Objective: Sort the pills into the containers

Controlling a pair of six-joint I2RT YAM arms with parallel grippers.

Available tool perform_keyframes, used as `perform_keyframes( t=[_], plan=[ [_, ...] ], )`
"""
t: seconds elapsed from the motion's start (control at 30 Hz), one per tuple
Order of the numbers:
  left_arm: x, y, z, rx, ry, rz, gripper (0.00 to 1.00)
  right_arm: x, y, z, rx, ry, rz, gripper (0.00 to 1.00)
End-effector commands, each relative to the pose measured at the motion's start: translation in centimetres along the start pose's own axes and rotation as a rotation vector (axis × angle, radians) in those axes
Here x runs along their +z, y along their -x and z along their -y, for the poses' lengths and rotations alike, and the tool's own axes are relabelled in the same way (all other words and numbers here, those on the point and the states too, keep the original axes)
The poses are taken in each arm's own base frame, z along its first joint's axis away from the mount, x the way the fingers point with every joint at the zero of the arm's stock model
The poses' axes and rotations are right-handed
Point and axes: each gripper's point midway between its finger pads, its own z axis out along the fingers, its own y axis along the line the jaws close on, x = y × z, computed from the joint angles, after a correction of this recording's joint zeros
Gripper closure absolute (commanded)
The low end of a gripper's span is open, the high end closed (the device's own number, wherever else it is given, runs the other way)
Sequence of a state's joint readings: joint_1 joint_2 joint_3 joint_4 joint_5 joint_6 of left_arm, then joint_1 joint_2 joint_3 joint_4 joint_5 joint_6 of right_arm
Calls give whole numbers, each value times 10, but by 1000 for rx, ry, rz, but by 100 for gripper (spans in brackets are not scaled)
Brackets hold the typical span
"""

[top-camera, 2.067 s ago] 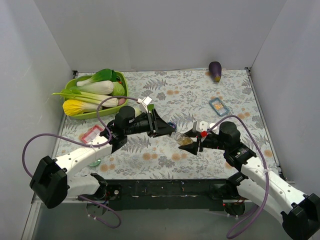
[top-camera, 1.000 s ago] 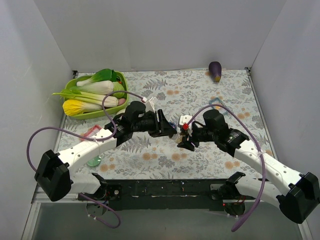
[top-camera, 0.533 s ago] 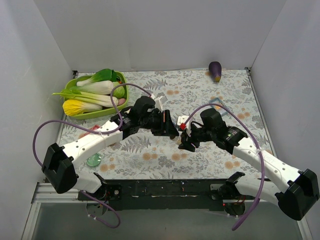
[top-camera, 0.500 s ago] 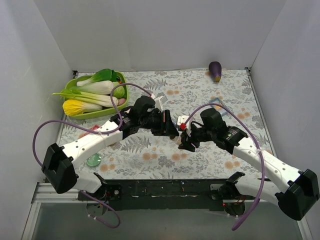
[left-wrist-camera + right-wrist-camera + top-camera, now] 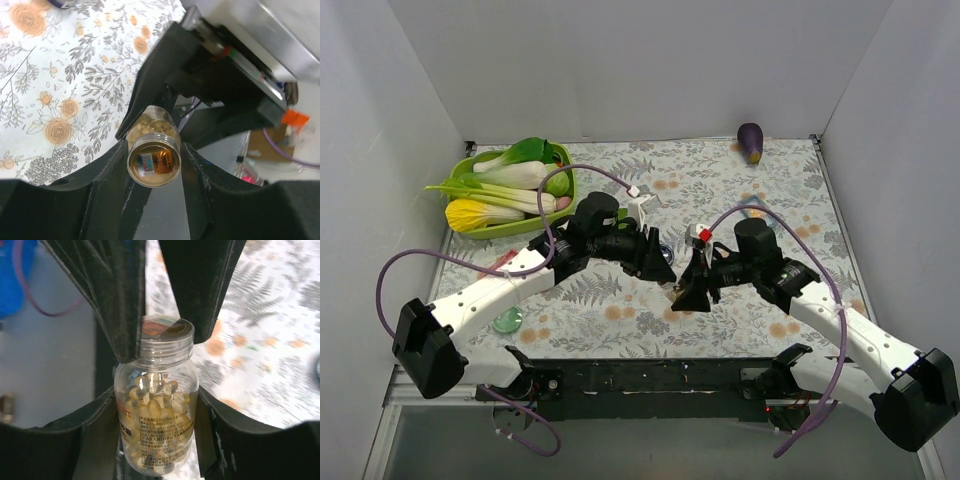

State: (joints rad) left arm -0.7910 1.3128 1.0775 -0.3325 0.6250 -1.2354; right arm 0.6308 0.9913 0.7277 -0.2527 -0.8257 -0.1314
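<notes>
White floral cloth covers the desk (image 5: 720,180), the biggest thing here. The flat blue rectangular tray (image 5: 757,212) lies toward the right edge. The pink rectangular tray (image 5: 503,265) is by the left edge, and the green translucent round dish (image 5: 506,321) sits close to the near-left corner. Over the desk's middle, the clear plastic pill bottle (image 5: 156,430) lies lengthwise between our arms. Our right pincer (image 5: 156,395) is clamped on its body, and our left pincer (image 5: 153,155) is closed around its clear screw cap (image 5: 153,165). We judge that unscrewing turns on that shared axis.
</notes>
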Motion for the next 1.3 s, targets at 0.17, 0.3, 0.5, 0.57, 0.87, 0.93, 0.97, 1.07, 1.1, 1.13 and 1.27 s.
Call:
perform_keyframes(
  t=[0.17, 0.3, 0.5, 0.57, 0.87, 0.93, 0.97, 1.07, 1.1, 1.13, 1.27],
  plan=[
    [-24, -20, 35, 418, -194, -66, 49, -16, 62, -66, 44, 363, 301, 99],
    [-26, 0, 32, 383, -126, -8, 13, -14, 55, -61, 29, 342, 290, 99],
    [-54, 23, 51, 339, -147, 115, 2, -13, 44, -58, 15, 317, 259, 99],
    [-67, 27, 64, 349, -161, 154, 2, -13, 44, -55, -33, 300, 259, 99],
    [-71, 37, 63, 201, -80, 209, 2, -9, 36, -44, -52, 246, 227, 99],
    [-64, 37, 58, 207, -36, 201, 2, -8, 37, -42, -51, 241, 228, 99],
    [-62, 36, 57, 208, -32, 193, 2, -8, 37, -42, -51, 241, 228, 99],
    [-55, 30, 53, 206, -28, 164, 6, -8, 39, -41, -51, 237, 227, 99],
    [-54, 30, 52, 206, -24, 161, 9, -8, 39, -40, -51, 237, 228, 99],
    [-50, 26, 50, 202, -22, 142, 11, -8, 39, -40, -48, 235, 227, 99],
    [-41, 19, 44, 205, -9, 103, 16, -8, 39, -37, -44, 230, 227, 99]
  ],
)
